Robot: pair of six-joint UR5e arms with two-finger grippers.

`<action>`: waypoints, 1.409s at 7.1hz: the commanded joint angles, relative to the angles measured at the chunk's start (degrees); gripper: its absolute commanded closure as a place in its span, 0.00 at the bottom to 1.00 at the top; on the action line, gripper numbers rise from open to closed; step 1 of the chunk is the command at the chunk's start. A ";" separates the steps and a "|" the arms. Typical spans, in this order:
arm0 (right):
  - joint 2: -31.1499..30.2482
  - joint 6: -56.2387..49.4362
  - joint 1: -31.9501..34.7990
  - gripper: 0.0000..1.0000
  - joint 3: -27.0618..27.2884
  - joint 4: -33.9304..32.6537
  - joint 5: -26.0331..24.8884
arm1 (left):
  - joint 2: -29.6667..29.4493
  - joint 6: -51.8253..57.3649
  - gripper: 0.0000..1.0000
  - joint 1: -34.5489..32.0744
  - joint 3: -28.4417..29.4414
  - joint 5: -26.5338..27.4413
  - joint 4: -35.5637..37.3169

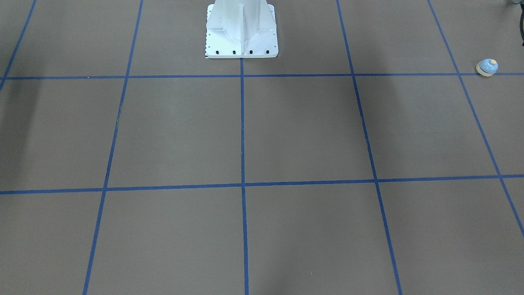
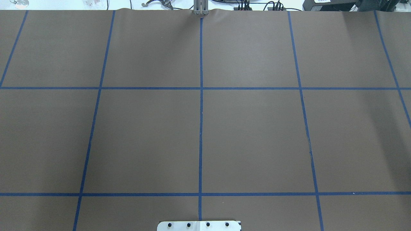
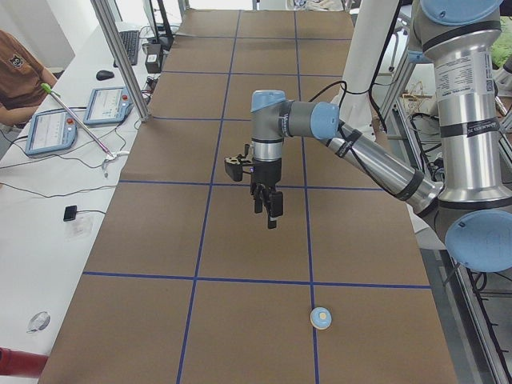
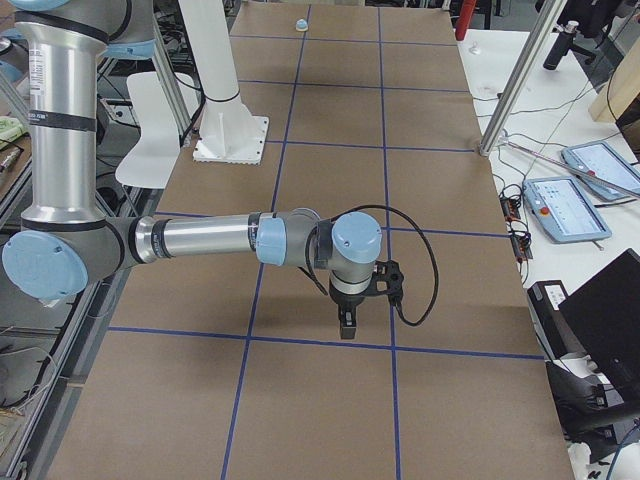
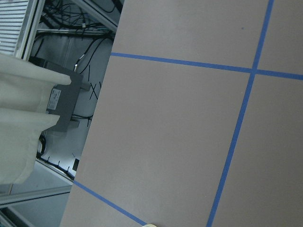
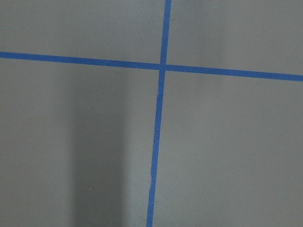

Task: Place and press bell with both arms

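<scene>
The bell (image 1: 487, 67), with a light-blue dome and cream button, stands upright on the brown table near the robot's left end. It also shows in the exterior left view (image 3: 322, 318) and far off in the exterior right view (image 4: 300, 23). My left gripper (image 3: 270, 218) points down, hanging well above the table, a grid square or more away from the bell. My right gripper (image 4: 347, 326) points down above the table's other end, far from the bell. Both grippers show only in the side views; the left one is open, but I cannot tell whether the right one is open or shut.
The white pedestal base (image 1: 241, 32) is bolted at the table's robot-side edge. Blue tape lines (image 2: 201, 128) divide the brown table. Aluminium posts (image 3: 120, 56), tablets (image 4: 565, 205) and a seated person (image 3: 16, 72) are along the operators' side.
</scene>
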 commanded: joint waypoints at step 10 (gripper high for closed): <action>-0.04 4.41 -0.94 0.00 2.30 0.01 0.22 | 11.19 -99.63 0.00 41.66 26.01 7.06 -10.69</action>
